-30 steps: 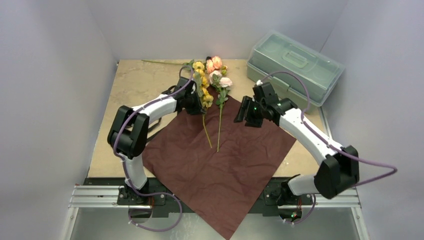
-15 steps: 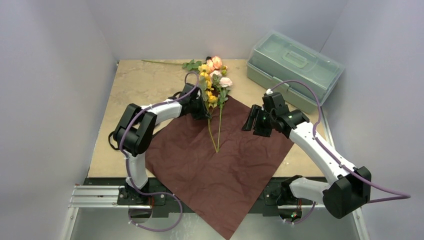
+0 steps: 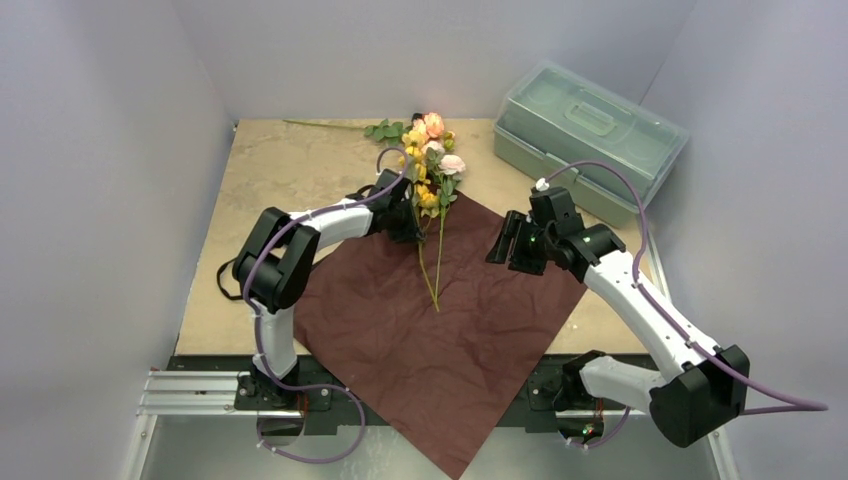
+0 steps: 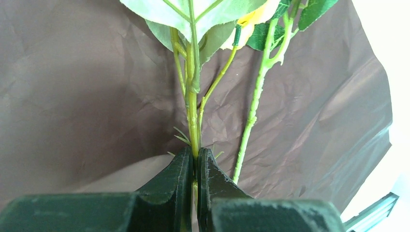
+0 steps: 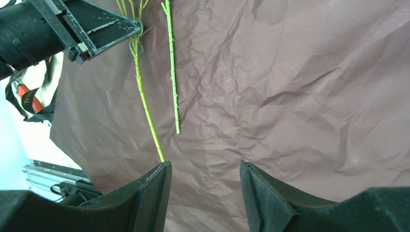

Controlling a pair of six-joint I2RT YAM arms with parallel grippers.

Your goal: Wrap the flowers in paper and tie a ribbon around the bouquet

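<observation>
**Visitor:** Which arm has the flowers (image 3: 430, 160)?

**Onlooker:** The left one. The left hand (image 4: 195, 157) is pinched tight on the green stem of the yellow spray (image 4: 192, 111), just below its leaves and low over the dark red paper (image 3: 450, 330).

**Visitor:** And the pink ones?

**Onlooker:** The pink spray (image 3: 450, 163) lies loose just to the right of the yellow one. From overhead, the two stems run down onto the paper and draw together near their lower tips. The blooms sit past the sheet's far corner, over the bare desk (image 3: 280, 180).

**Visitor:** Is the right arm busy?

**Onlooker:** The right hand (image 5: 205, 169) hangs above the right half of the paper with its jaws parted. It holds nothing, and only crinkled paper shows between them.

**Visitor:** How does the sheet lie?

**Onlooker:** It lies flat, turned like a diamond. Its near corner hangs off the front of the desk, across the mounting rail (image 3: 200, 392) between the two arm bases.

**Visitor:** Any sign of the ribbon (image 3: 222, 280)?

**Onlooker:** A black loop lies on the desk beside the left arm's elbow, off the paper's left edge. A clear plastic box (image 3: 590, 130) with its lid on sits in the far right corner, well apart from the flowers.
</observation>
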